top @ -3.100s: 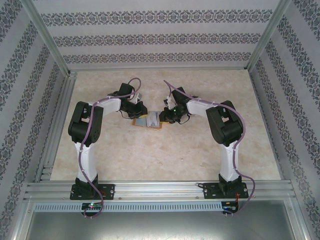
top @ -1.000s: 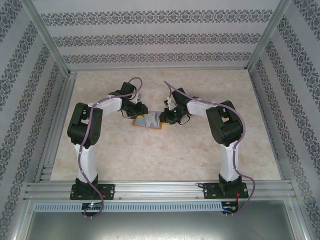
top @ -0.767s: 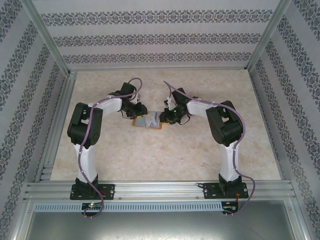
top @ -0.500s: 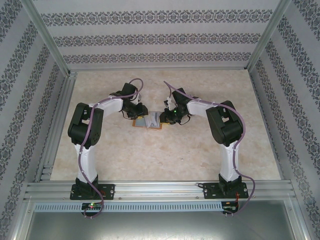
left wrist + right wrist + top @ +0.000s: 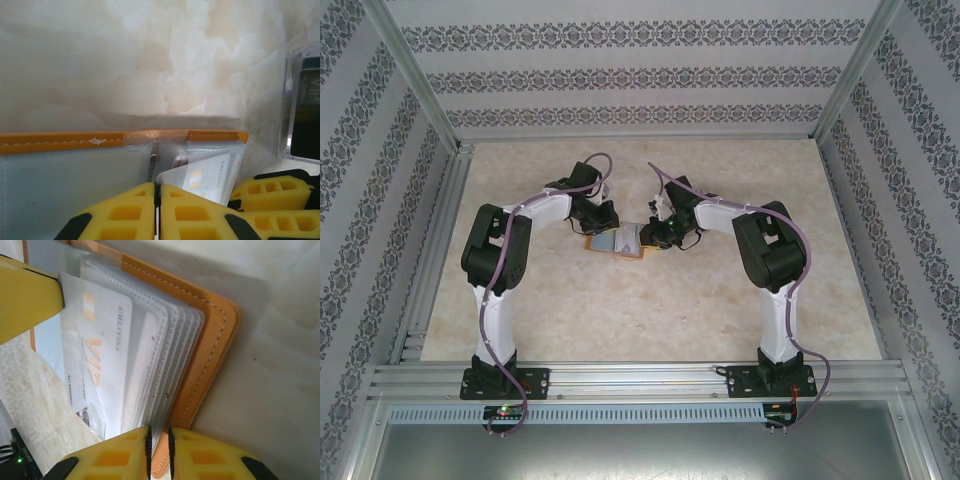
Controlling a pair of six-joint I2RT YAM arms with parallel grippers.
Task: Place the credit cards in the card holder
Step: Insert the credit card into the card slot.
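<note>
At the middle of the bench, the open card holder lies between both hands. The right hand is clamped on its clear sleeves. The left hand, fingers together, seems to pinch a credit card whose long axis runs along the holder's fold.

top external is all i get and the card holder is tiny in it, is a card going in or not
Observer: The right wrist view shows one credit card, printed VIP, lying among the clear sleeves of the open card holder, much of it sticking out.
Operator: is right holding anything
Observer: The right gripper is pinched on the sleeves' edges.
Operator: and left
Observer: In the left wrist view the left gripper is shut at the card's corner; whether it pinches the card I cannot tell.
</note>
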